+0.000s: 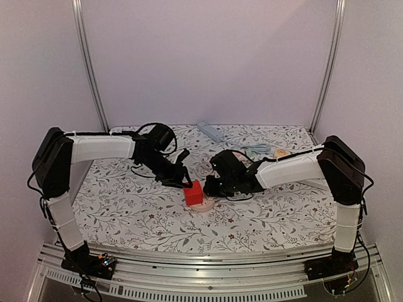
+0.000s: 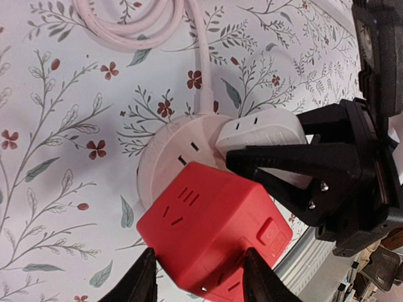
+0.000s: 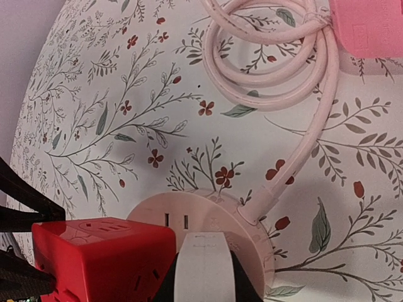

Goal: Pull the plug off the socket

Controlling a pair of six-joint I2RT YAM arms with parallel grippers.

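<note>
Left gripper (image 2: 201, 280): clenched on the red cube plug (image 2: 211, 236), one finger flat on each side face, the cube filling the gap between them. Right gripper (image 3: 201, 283): clamped on the white plug (image 3: 203, 261), which stands upright between its dark fingers. Both plugs sit on the top face of the round socket (image 2: 165, 154), which lies directly beneath the two grippers. The white plug is seated flat on the socket, while the red cube overhangs the rim on the left gripper's side and looks slightly tilted. Whether its pins are in cannot be told from here. The two plugs stand just beside each other, and the grippers face one another across the socket, fingertips close but apart. A bare stretch of socket face with open slots shows between the plugs and the cable exit. The pink cord (image 3: 296, 151) leaves the socket's rim on the side away from the right gripper's fingers and runs ahead of them into a loose coil lying flat. The socket rests on the floral tabletop (image 1: 126, 207), ahead of both wrists.
</note>
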